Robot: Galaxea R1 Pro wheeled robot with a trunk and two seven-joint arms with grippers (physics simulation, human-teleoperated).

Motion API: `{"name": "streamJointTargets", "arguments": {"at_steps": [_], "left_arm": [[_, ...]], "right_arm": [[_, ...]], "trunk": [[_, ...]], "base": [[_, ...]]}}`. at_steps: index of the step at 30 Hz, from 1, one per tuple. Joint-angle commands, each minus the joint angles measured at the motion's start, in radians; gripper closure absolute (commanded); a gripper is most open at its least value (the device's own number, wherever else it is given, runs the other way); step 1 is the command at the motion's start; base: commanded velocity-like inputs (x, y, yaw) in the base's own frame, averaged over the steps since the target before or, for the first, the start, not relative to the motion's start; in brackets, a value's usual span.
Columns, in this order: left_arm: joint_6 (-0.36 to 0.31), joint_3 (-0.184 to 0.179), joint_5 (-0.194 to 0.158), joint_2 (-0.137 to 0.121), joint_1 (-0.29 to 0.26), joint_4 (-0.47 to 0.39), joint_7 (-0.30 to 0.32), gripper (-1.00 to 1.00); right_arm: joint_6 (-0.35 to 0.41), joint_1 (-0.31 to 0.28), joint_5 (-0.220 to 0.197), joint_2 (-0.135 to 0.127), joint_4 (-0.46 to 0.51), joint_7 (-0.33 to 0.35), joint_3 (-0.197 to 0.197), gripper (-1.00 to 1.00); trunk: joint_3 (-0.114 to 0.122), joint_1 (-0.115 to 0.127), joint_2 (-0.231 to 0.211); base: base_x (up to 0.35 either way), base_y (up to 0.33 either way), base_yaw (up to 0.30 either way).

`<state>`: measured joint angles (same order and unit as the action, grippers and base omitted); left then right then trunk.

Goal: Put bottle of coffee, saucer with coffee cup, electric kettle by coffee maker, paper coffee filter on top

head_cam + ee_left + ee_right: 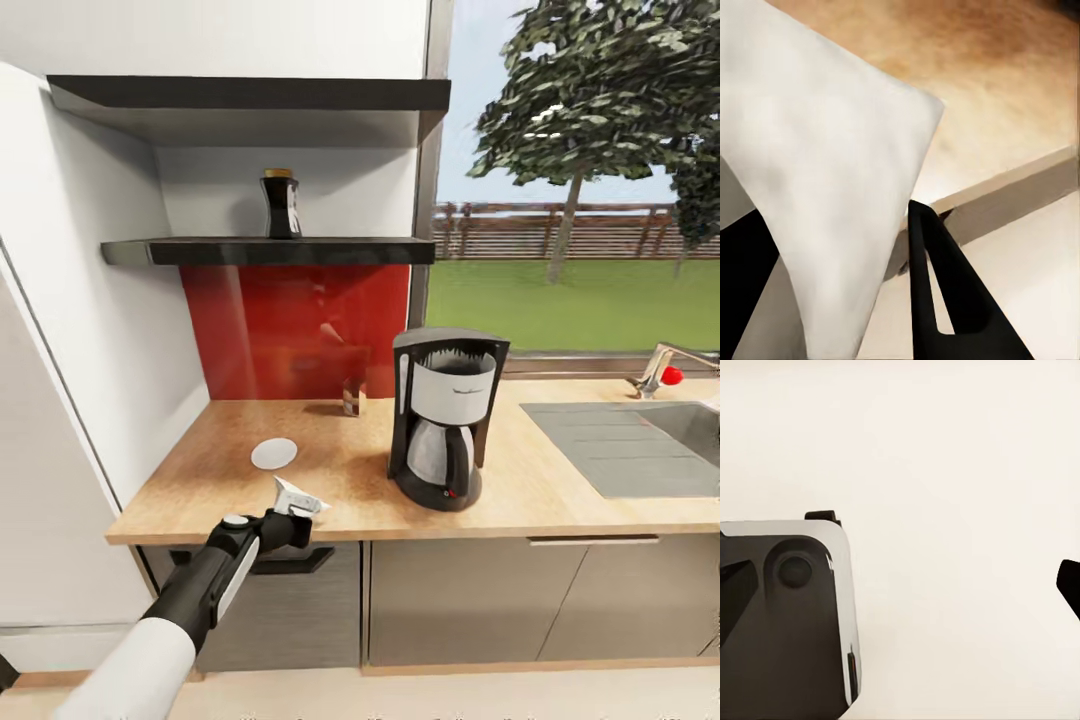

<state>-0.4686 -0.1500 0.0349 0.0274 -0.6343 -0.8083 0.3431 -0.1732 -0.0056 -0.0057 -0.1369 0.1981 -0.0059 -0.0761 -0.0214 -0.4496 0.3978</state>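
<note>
The left gripper (296,512) reaches over the front edge of the kitchen countertop (560,495), and its fingers are closed on the paper coffee filter (299,496), a white cone held just above the wood near the counter's front left part. In the left wrist view the filter (832,187) spreads wide between the dark fingers (945,285), with the counter's thin edge (1012,195) behind it.

The coffee maker (446,417) stands upright on the counter to the right of the gripper, its carafe in place. Its white front band bears small dark lettering, too small to read. A small red dot shows low on its round base.

The saucer (274,453) lies flat on the counter, between the gripper and the red back wall panel (300,320), apart from the coffee maker. A small glass jar-like object (353,396) stands near the back of the counter by the red panel; what it is cannot be told.

The bottle of coffee (281,203) stands upright on the kitchen shelf (270,251), with a thicker dark board (250,95) above it. No label text can be read on it.

A sink (640,445) with a tap (660,366) is set into the counter at the right, below a window.

In the right wrist view, parts of the right gripper (945,607) appear against a plain pale surface; whether its fingers are wide or narrow cannot be told.
</note>
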Motion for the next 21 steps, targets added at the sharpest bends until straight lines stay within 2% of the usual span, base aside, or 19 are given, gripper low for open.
{"name": "streamJointTargets", "arguments": {"at_steps": [1,2,4,6,7,8,10,11,12,13,14,18,21], "left_arm": [[-0.032,0.001,0.004,0.0,-0.008,-0.005,0.004,1.0],[-0.068,0.001,0.005,0.0,-0.023,-0.011,0.004,1.0],[-0.098,0.0,0.004,-0.001,-0.048,-0.032,0.006,1.0],[-0.152,-0.002,0.005,-0.001,-0.083,-0.061,0.039,1.0],[-0.206,-0.004,0.006,-0.001,-0.114,-0.072,0.082,1.0],[-0.225,-0.007,0.007,-0.002,-0.126,-0.075,0.099,1.0],[-0.289,-0.041,0.017,-0.004,-0.182,-0.08,0.161,1.0],[-0.32,-0.082,0.035,-0.004,-0.225,-0.082,0.195,1.0],[-0.329,-0.097,0.042,-0.004,-0.239,-0.082,0.203,1.0],[-0.359,-0.136,0.057,-0.003,-0.279,-0.083,0.22,1.0],[-0.383,-0.156,0.063,0.0,-0.304,-0.083,0.229,1.0],[-0.465,-0.188,0.069,0.01,-0.395,-0.083,0.261,1.0],[-0.493,-0.195,0.071,0.015,-0.46,-0.082,0.306,1.0]], "right_arm": [[-0.003,-0.001,-0.001,0.0,0.0,0.001,-0.006,-1.0],[-0.003,-0.001,-0.002,0.0,0.0,0.002,-0.006,-1.0],[-0.003,-0.001,-0.002,0.0,0.0,0.002,-0.007,-1.0],[-0.003,-0.001,-0.002,0.0,0.0,0.002,-0.008,-1.0],[-0.003,-0.001,-0.002,0.0,0.0,0.002,-0.008,-1.0],[-0.003,-0.001,-0.002,0.0,0.0,0.002,-0.008,-1.0],[-0.003,-0.001,-0.002,0.0,0.0,0.003,-0.008,-1.0],[-0.003,-0.001,-0.002,0.0,0.0,0.003,-0.008,-1.0],[-0.003,-0.001,-0.002,0.0,-0.001,0.003,-0.007,-1.0],[-0.003,-0.001,-0.002,0.001,-0.001,0.003,-0.007,-1.0],[-0.003,-0.001,-0.002,0.001,-0.001,0.003,-0.007,-1.0],[-0.003,-0.001,-0.002,0.002,-0.002,0.003,-0.007,-1.0],[-0.003,-0.001,-0.002,0.003,-0.002,0.004,-0.007,-1.0]], "trunk": [[-0.002,0.0,0.002],[-0.002,0.0,0.002],[-0.002,0.0,0.002],[-0.002,0.0,0.002],[-0.002,0.0,0.002],[-0.002,0.0,0.002],[-0.002,0.0,0.002],[-0.002,0.0,0.002],[-0.002,0.0,0.002],[-0.002,0.0,0.002],[-0.002,0.0,0.002],[-0.002,0.0,0.002],[-0.002,0.0,0.002]], "base": [[-0.074,-0.003,0.0],[-0.038,-0.001,0.0],[-0.02,-0.001,0.0],[-0.006,0.0,0.0],[-0.003,0.0,0.0],[-0.002,0.0,0.0],[-0.001,0.0,0.0],[0.0,0.0,0.0],[0.0,0.0,0.0],[0.0,0.0,0.0],[0.0,0.0,0.0],[0.0,0.0,0.0],[0.0,0.0,0.0]]}}
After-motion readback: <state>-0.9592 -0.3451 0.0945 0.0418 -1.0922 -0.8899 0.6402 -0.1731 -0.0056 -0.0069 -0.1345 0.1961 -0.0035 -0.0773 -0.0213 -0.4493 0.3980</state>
